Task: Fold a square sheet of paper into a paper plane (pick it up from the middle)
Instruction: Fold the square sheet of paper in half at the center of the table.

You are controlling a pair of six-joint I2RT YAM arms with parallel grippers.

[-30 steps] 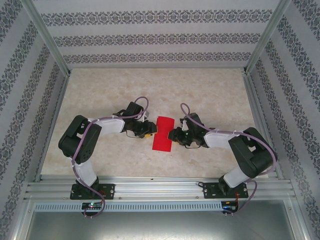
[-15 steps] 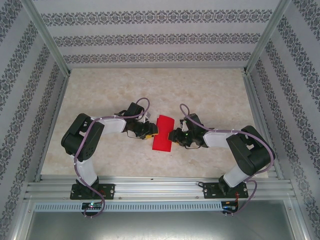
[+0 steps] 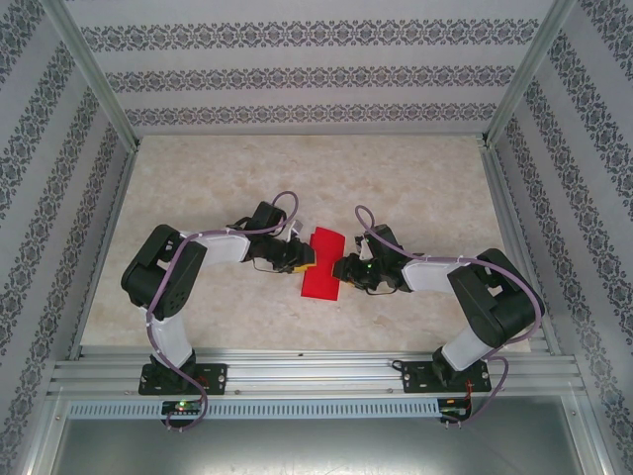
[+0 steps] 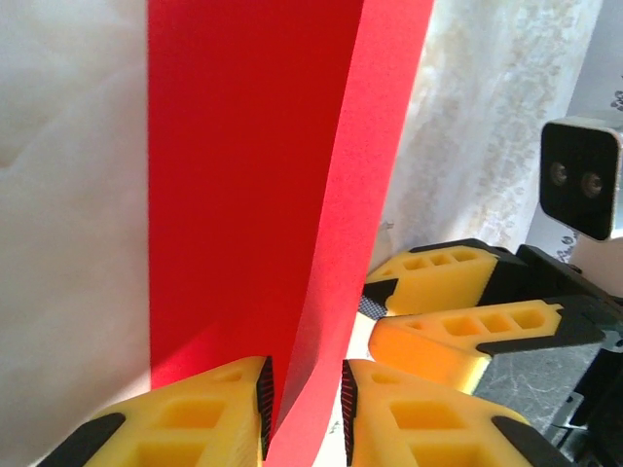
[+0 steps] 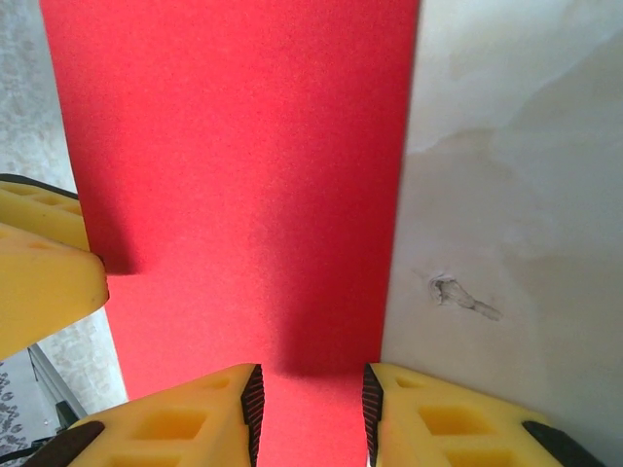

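Note:
The square sheet of paper [image 3: 321, 265] lies in the middle of the table as a long red strip, folded over, between my two grippers. My left gripper [image 3: 305, 257] is at its left edge. In the left wrist view a raised flap of the paper [image 4: 331, 243] rises between the left gripper's [image 4: 304, 409] jaws, which stand apart with a gap beside the sheet. My right gripper [image 3: 341, 267] is at the right edge. In the right wrist view its jaws [image 5: 311, 413] are open over the flat paper [image 5: 243, 175].
The pale marbled table [image 3: 415, 178] spreads all around the paper. Patterned walls and a metal frame [image 3: 109, 218] enclose it. The right gripper's yellow fingers [image 4: 458, 311] sit close beside the left gripper. A small scuff [image 5: 462, 297] marks the table.
The left gripper's jaws have narrowed around the paper's raised left edge. The left arm has shifted slightly toward the sheet. The right arm has stayed put.

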